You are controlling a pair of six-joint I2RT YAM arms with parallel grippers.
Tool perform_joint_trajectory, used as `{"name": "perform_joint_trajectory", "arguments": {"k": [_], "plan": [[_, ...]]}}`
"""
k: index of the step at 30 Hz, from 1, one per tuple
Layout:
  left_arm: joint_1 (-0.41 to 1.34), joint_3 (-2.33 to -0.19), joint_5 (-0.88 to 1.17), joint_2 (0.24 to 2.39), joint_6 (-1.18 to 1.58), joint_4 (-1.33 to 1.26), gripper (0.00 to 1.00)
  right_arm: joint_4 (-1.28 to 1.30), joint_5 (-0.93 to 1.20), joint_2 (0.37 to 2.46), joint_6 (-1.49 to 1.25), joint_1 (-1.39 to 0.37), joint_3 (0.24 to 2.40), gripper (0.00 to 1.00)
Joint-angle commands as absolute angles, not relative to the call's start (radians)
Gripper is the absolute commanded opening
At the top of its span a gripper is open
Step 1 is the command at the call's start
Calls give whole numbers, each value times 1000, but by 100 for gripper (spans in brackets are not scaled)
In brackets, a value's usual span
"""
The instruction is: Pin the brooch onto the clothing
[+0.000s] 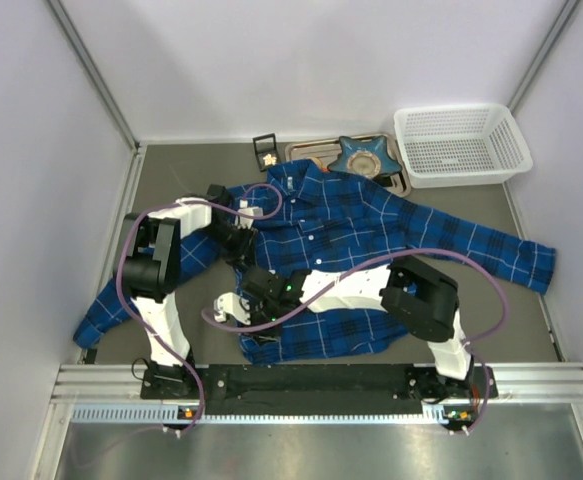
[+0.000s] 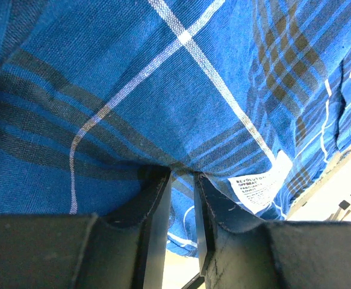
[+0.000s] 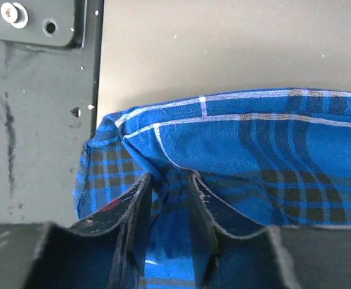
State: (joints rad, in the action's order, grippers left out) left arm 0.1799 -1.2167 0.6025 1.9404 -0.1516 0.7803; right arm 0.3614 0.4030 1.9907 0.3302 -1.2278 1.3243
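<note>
The shirt (image 1: 371, 225) lies at the part-open left jaws and right jaws toward the worktop's (image 1: 171, 180) near edge; fabric should be drawn taut for pinning.

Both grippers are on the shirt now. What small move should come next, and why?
Probably close the left gripper to grip the shirt. Both it and the right gripper are part open at folds of the shirt, while the brooch seems to lie in the small black box farther back.
</note>
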Motion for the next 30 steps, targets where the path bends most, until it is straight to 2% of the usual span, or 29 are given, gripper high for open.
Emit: {"name": "perform_joint_trajectory", "arguments": {"k": [1,4,12,20,21,22,24,25,29,30], "plan": [[190,-1192,423,2025,-212,638,30,334,370,2019,348,-1239,1351,22],[190,-1195,423,2026,-215,640,30,336,390,1985,328,-1239,1359,0],[190,-1197,422,2028,-216,644,30,342,615,1867,252,-1238,1362,0],[190,-1195,419,2026,-216,646,30,363,713,1991,219,-1229,1431,0],[190,-1193,416,2025,-216,647,30,373,715,2009,218,-1227,1445,1],[190,-1193,416,2025,-218,647,30,382,713,2052,213,-1227,1472,11],[190,-1193,410,2025,-216,649,31,405,709,2083,210,-1227,1496,17],[190,-1192,408,2023,-219,649,31,408,701,2092,210,-1227,1500,24],[190,-1192,405,2022,-224,657,31,428,690,2076,222,-1224,1483,28],[190,-1193,406,2017,-224,658,32,436,690,2060,232,-1218,1467,36]]}}
